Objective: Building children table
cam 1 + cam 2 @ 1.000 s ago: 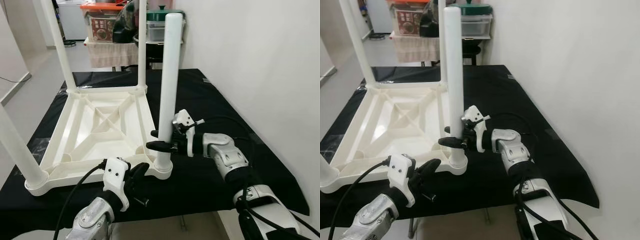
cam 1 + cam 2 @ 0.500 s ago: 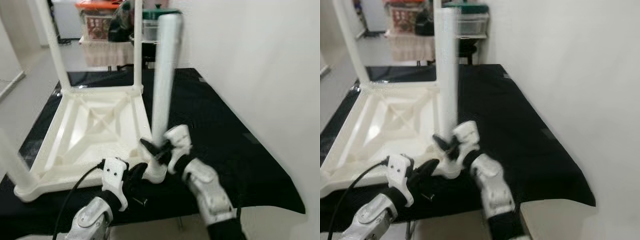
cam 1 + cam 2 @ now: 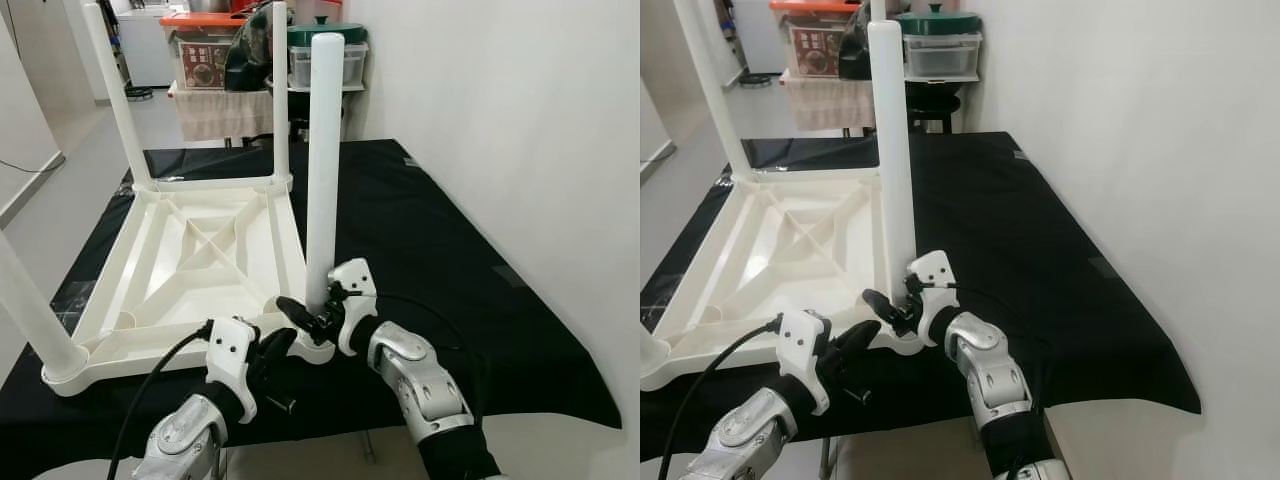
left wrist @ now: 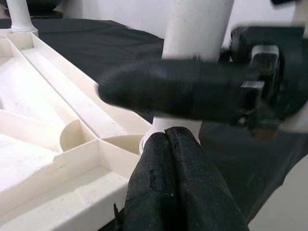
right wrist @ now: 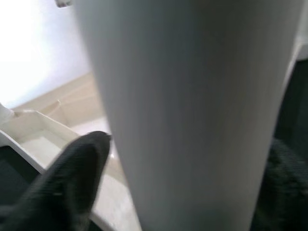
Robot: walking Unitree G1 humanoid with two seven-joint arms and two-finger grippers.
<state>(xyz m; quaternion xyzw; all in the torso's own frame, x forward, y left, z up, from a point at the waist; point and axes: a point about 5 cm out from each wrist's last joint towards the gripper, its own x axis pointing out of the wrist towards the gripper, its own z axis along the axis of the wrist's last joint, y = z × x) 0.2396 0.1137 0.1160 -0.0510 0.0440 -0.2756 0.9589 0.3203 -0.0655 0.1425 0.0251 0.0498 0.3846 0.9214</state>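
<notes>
**Left eye view: last leg gripped low at its socket**

Upside down on the black-draped table point(image 3: 440, 250) lies the white plastic tabletop point(image 3: 200, 270), legs up. The right pincer point(image 3: 312, 318) is clamped on the near leg point(image 3: 324, 170) just above the corner socket. The left pincer point(image 4: 168, 159), fingers pressed together, is held close to that corner. The leg looks light, stiff and smooth (likely slippery), so a low hold near the socket seems best.

No readable text anywhere. The clear storage box with the orange lid point(image 3: 204, 48), on the shelf beyond the far edge of the black-covered table point(image 3: 430, 260), has a printed label, too small to read.
</notes>
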